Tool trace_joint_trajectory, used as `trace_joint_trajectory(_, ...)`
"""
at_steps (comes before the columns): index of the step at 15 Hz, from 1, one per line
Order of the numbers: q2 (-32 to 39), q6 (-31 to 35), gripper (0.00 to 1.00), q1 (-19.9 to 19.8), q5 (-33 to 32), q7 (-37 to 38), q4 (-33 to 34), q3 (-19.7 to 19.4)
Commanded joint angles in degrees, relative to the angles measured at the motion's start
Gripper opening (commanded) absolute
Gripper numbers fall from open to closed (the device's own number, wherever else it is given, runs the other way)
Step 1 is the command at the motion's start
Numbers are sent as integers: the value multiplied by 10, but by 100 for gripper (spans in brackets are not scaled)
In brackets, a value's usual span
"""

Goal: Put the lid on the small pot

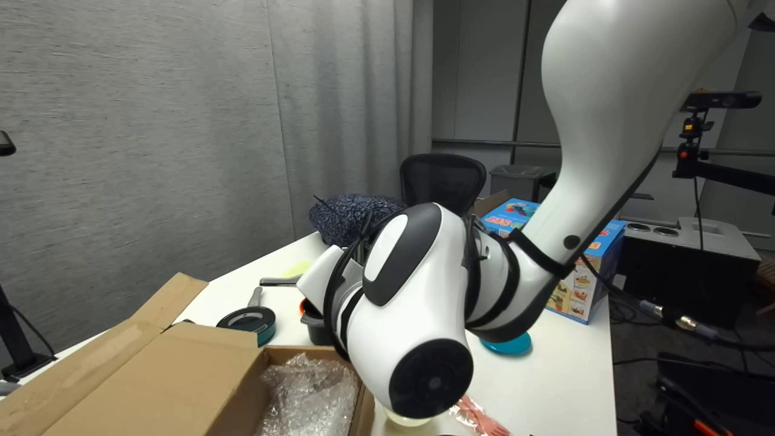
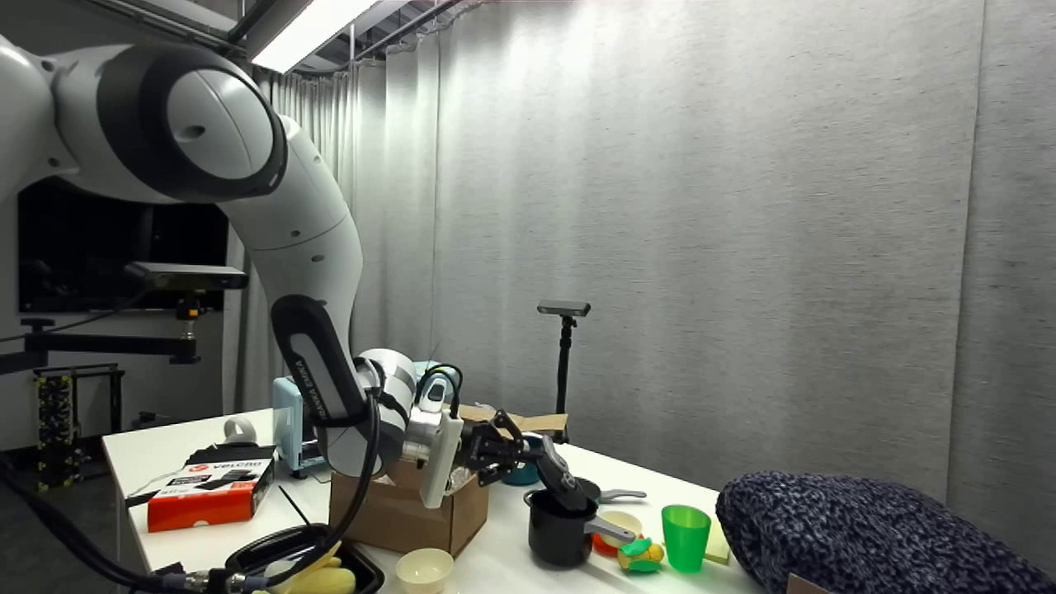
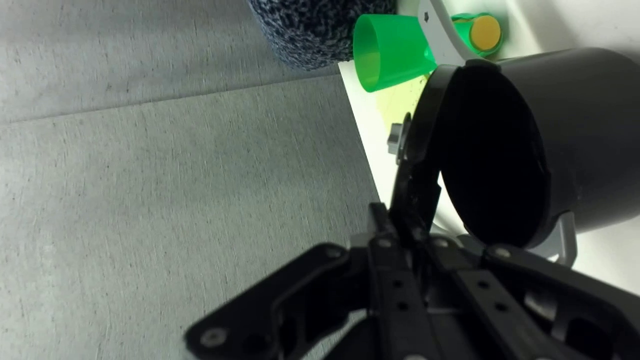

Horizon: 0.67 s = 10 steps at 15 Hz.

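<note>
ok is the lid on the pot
Not seated: the gripper holds the lid tilted over the small pot; the wrist view shows a gap between them.

In the wrist view the right edge cuts off the pot (image 3: pixel 595 135), its inside too dark to read; the lid (image 3: pixel 431 117) seems partly hidden between the blurred fingers (image 3: pixel 386 255). In an exterior view the arm (image 1: pixel 418 309) covers the gripper (image 3: pixel 397 225) and part of the pot.

Black two-finger gripper (image 3: pixel 398 220) pinching edge of thin round black lid (image 3: pixel 426 120) with grey knob (image 3: pixel 394 138); lid tilted, far edge at rim of black cylindrical pot (image 3: pixel 595 145) by flat grey handle (image 3: pixel 441 37), gripper-side edge apart; beyond, green plastic cup (image 3: pixel 400 52), dark blue speckled fabric (image 3: pixel 320 30); grey textured curtain (image 3: pixel 175 200).
</note>
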Motion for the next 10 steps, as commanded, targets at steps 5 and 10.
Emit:
trace_joint_trajectory(5,-11,-21,2,-7,-15,14,-3,-1)
trace_joint_trajectory(10,-4,-48,2,-4,-19,6,-3,-3)
